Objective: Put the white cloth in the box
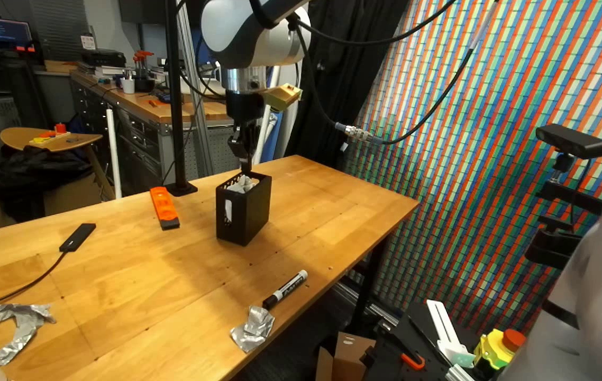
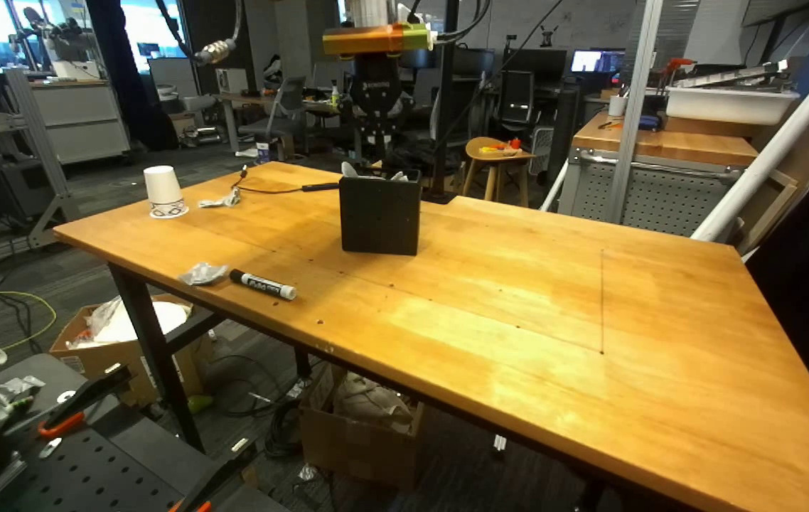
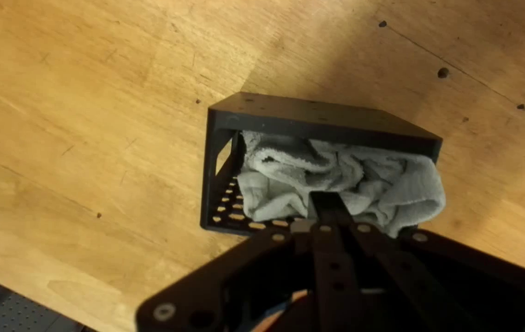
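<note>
White crumpled towel-like cloth (image 3: 343, 173): sits bunched inside the tall, narrow, open-topped black box (image 2: 379, 217), folded over itself probably for want of width to lie flat. Fills most of the mouth in the wrist view, leaving a bare gap at one end beside the honeycomb-perforated wall, and laps in a loose fold over the opposite end rim. Pokes a pale cloth tip (image 2: 350, 170) above the walls in an exterior view, so seems nearly dealt with rather than fully settled; could spring up or snag there.

Just above, reaching down toward the cloth: black two-finger gripper (image 1: 246, 164), pointing straight down, likely so as to meet the mouth without knocking the walls. Looks narrow, with jaws drawn together; no telling from these views about any fold pinched between them. If pinched, calls for only a slight parting, given the close walls; if not, for a gentle press on the loose fold or a plain lift away.

As for the box, stands upright on the wooden tabletop (image 1: 137, 286), set in from the edges, presumably for clearance. Might tip or slide under a sideways pull, being tall and slim.

Farther out, apart from the box: white-and-black marker (image 1: 285, 289) just beside crumpled silver foil (image 1: 253, 328), orange slab-shaped tool with a black end (image 1: 164, 207) near a black post (image 1: 175, 100), and white cup with a patterned base (image 2: 164, 190). Seem to play no part here.
</note>
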Tool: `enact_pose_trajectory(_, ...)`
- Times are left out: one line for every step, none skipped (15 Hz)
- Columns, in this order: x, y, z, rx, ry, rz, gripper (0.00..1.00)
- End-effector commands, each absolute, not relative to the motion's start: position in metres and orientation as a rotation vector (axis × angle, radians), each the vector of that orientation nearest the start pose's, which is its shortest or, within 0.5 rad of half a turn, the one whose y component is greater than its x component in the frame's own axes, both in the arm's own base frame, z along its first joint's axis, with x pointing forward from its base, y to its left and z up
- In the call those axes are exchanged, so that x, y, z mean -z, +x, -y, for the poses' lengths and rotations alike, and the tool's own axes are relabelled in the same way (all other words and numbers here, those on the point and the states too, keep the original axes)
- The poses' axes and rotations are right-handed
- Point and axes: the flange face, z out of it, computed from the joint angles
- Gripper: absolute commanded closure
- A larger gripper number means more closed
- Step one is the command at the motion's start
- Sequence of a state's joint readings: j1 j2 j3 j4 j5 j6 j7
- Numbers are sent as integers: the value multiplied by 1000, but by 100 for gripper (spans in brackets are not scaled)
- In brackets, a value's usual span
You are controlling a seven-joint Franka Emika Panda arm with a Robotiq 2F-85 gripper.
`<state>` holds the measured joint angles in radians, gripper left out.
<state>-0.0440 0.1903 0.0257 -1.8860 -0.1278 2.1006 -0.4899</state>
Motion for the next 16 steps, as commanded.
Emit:
enact_pose_trajectory(-429, 605, 2, 55, -3143, 877, 100)
enact_pose_trajectory(-429, 606, -1, 60, -3140, 881, 100)
enact_pose_trajectory(-426, 608, -2, 57, -3137, 885, 100)
enact_pose_trajectory(-420, 610, -2, 48, -3134, 887, 100)
enact_pose_trajectory(-414, 611, 0, 36, -3132, 886, 100)
enact_pose_trajectory(-408, 612, 2, 25, -3129, 883, 100)
enact_pose_trajectory(-400, 614, 5, 12, -3125, 878, 100)
enact_pose_trajectory(-391, 616, 9, -2, -3122, 871, 100)
enact_pose_trajectory(-382, 619, 13, -16, -3117, 864, 100)
enact_pose_trajectory(-372, 621, 16, -28, -3111, 856, 100)
enact_pose_trajectory(-363, 624, 20, -38, -3103, 849, 100)
enact_pose_trajectory(-352, 628, 22, -47, -3098, 843, 100)
enact_pose_trajectory(-343, 630, 24, -58, -3088, 842, 100)
enact_pose_trajectory(-332, 632, 24, -71, -3080, 846, 100)
enact_pose_trajectory(-324, 633, 24, -89, -3070, 847, 100)
enact_pose_trajectory(-313, 634, 22, -114, -3056, 853, 100)
